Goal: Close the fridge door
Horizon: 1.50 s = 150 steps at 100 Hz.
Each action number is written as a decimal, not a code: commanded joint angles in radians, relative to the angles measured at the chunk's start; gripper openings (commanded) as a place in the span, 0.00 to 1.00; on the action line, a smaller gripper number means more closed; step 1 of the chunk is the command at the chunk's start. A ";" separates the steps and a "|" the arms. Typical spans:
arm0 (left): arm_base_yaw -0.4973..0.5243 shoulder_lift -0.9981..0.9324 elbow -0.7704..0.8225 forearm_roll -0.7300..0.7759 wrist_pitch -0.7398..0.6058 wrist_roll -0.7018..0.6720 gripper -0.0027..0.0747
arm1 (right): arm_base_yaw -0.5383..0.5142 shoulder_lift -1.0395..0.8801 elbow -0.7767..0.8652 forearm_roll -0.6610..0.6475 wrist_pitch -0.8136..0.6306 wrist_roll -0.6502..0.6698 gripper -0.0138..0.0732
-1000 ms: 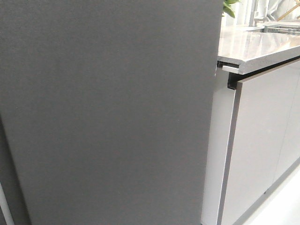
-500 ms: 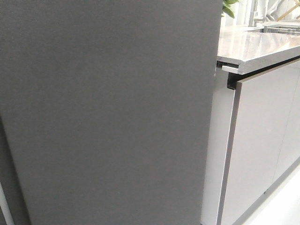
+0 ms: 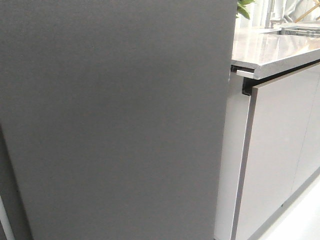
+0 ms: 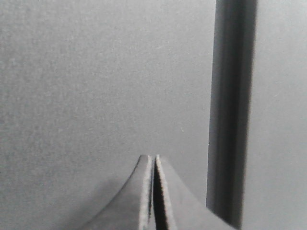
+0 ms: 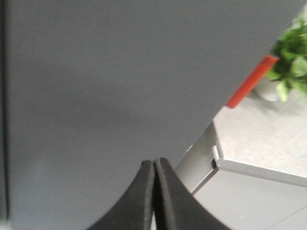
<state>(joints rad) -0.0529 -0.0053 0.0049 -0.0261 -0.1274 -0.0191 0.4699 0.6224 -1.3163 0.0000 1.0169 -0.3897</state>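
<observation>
Kitchen cabinetry is being shown beside the fridge door (image 3: 115, 120), with a steel-grey counter (image 3: 270, 47) and pale glossy cabinet fronts (image 3: 280, 150) lying to the door's right, and a green plant (image 5: 290, 57) standing on that counter. Most of the front view is being filled by the door's matte dark grey outer face, its long axis running upright and its right edge standing just beside the cabinet side; it is being judged as nearly or fully shut. The left pincer (image 4: 153, 165) and the right pincer (image 5: 154, 167) are both being held with fingers pressed together, empty, pointed at the door's face, seemingly so that blunt closed tips can be used for pushing rather than gripping.
</observation>
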 commanded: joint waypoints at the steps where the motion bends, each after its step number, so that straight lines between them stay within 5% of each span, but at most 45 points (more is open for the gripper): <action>1: 0.005 -0.010 0.035 -0.004 -0.073 -0.004 0.01 | -0.007 -0.038 0.042 -0.043 -0.184 0.065 0.11; 40: 0.005 -0.010 0.035 -0.004 -0.073 -0.004 0.01 | -0.007 -0.132 0.409 -0.043 -0.577 0.303 0.11; 66: 0.005 -0.010 0.035 -0.004 -0.073 -0.004 0.01 | -0.007 -0.170 0.620 -0.032 -0.756 0.332 0.11; 150: 0.005 -0.010 0.035 -0.004 -0.073 -0.004 0.01 | -0.010 -0.177 0.693 -0.023 -0.739 0.332 0.11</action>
<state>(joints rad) -0.0529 -0.0053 0.0049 -0.0261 -0.1274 -0.0191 0.4699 0.4535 -0.5959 -0.0093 0.3827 -0.0569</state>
